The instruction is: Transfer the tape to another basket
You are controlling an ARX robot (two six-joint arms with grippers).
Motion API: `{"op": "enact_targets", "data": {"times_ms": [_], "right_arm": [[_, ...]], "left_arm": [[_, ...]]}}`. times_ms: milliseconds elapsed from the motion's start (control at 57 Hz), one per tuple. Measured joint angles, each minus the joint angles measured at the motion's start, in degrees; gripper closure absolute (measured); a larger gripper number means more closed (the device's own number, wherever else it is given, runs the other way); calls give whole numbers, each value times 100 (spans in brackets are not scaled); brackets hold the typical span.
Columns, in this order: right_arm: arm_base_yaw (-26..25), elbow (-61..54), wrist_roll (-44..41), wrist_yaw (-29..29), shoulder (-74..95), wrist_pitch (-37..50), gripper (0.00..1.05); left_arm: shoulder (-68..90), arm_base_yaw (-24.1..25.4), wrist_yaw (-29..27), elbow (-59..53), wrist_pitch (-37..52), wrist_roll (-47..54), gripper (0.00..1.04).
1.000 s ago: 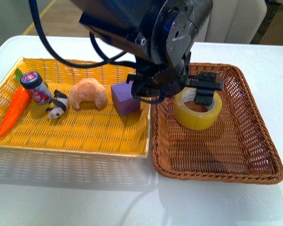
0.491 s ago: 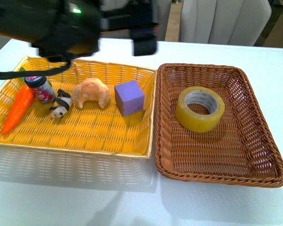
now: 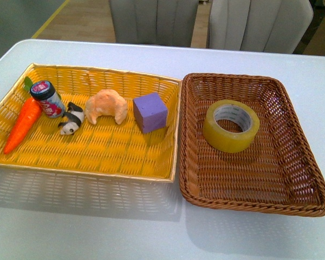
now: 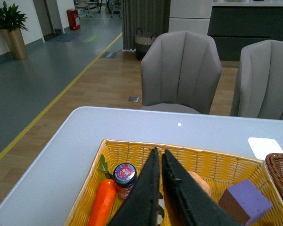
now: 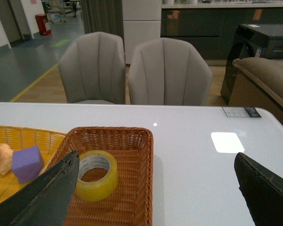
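Observation:
The tape point(image 3: 231, 125), a yellowish translucent roll with a white printed core, lies flat in the far half of the dark brown wicker basket point(image 3: 292, 184). It also shows in the right wrist view point(image 5: 95, 176), inside the basket point(image 5: 137, 188). No arm shows in the front view. My right gripper point(image 5: 155, 188) is open and empty, raised well above the table, its fingers point(image 5: 42, 197) wide apart. My left gripper point(image 4: 160, 155) is shut and empty, held up on the near side of the yellow tray point(image 4: 212, 160).
The yellow woven tray point(image 3: 97, 157) left of the basket holds a carrot point(image 3: 23, 123), a small jar point(image 3: 47, 98), a panda figure point(image 3: 71, 119), a croissant point(image 3: 107, 105) and a purple cube point(image 3: 150, 112). Two grey chairs point(image 3: 260, 21) stand beyond the white table.
The arm that hung over the basket by the tape a second ago has lifted away to the left and out of the front view. The tape stays in the brown basket.

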Motion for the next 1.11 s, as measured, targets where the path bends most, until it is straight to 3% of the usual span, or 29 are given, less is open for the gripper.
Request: {"op": "enact_targets", "data": {"times_ms": [544, 579, 684, 1105], "right_arm": [[0, 0, 0, 0, 0, 0, 9], [0, 0, 0, 0, 0, 0, 9], [0, 0, 0, 0, 0, 0, 9], [0, 0, 0, 0, 0, 0, 9]], "left_arm": [[-2667, 809, 780, -999, -1679, 33, 103], [-2868, 999, 1115, -1029, -1845, 35, 103], [-3342, 1287, 1237, -1104, -2245, 37, 103], [-5171, 1311, 1296, -1161, -3884, 44, 103]]}}
